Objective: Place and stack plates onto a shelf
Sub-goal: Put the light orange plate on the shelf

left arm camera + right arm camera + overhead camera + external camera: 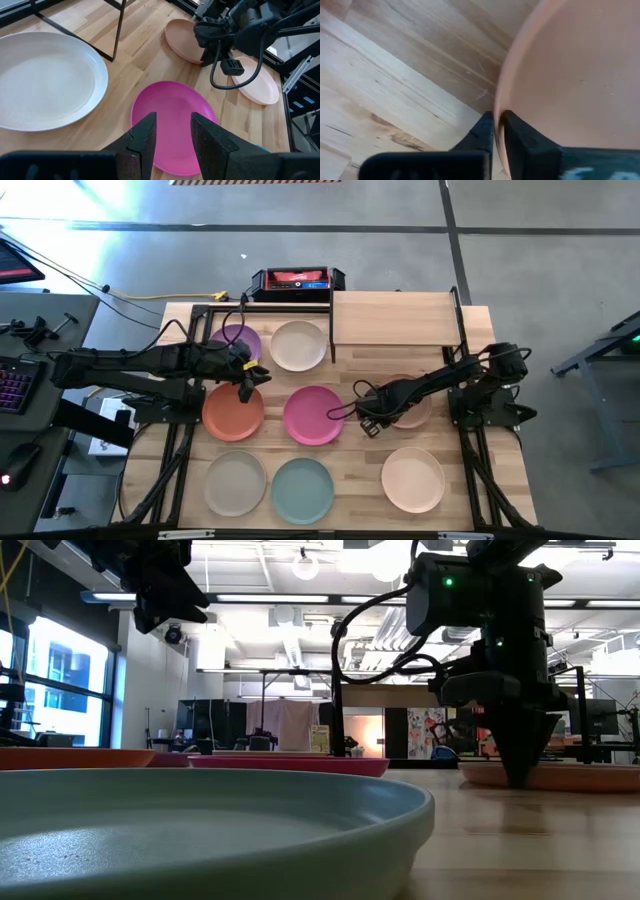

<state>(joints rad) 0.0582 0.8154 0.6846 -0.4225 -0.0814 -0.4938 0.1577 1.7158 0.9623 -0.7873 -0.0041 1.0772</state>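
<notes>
1. Right gripper (496, 131) down at table level, fingers nipped thin onto the rim of the tan-brown plate (570, 75): grasp step, by the look of it.
2. Next up, probably: lift clear, carry to the shelf (395, 318) beyond.
3. Left gripper (172, 132) parted, empty, hovering near the orange plate (172, 115).

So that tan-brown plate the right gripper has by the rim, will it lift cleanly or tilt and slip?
The right gripper pinches the tan-brown plate at one edge only, so it will likely hang tilted. The plate looks rigid, so it probably won't flex. Its smooth matte rim offers little bite, so it may slip.
</notes>
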